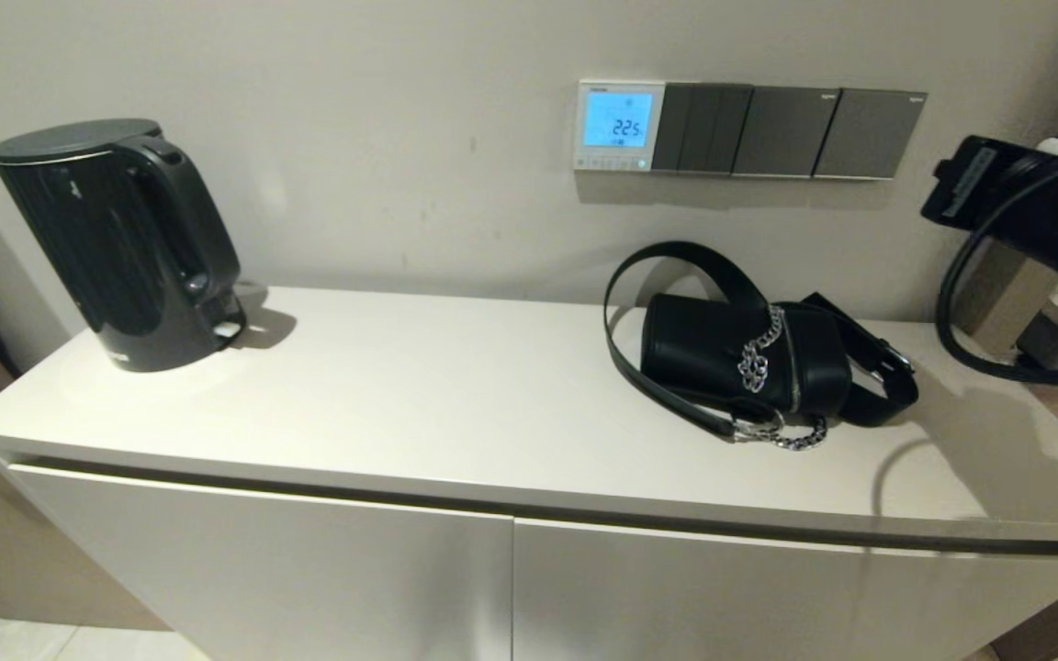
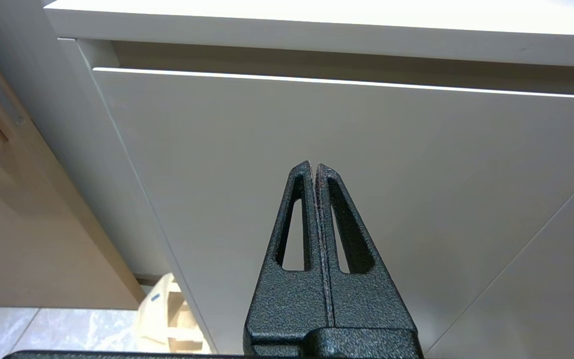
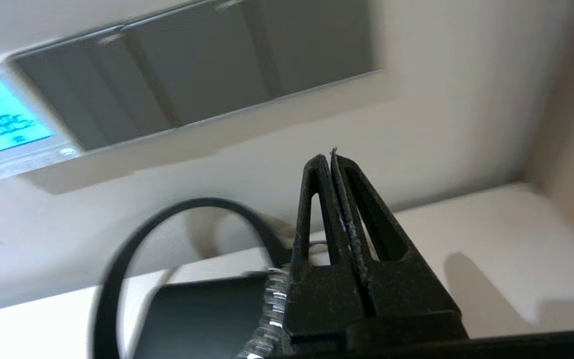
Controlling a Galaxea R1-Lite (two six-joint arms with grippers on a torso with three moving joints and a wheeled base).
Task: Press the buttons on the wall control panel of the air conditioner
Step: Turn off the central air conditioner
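My right gripper (image 3: pixel 332 158), jaws pressed together, hangs off the wall with the panel (image 1: pixel 619 126) at its ten o'clock. I judge one joined tip should meet the buttons (image 1: pixel 610 163) squarely, clear of the grey switches (image 1: pixel 784 130). Left gripper (image 2: pixel 314 169), also closed, is parked low.

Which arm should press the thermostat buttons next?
Right. The right gripper, shut, is raised above the counter, facing the wall near the thermostat and its buttons. The left gripper, shut, sits low before the cabinet door.
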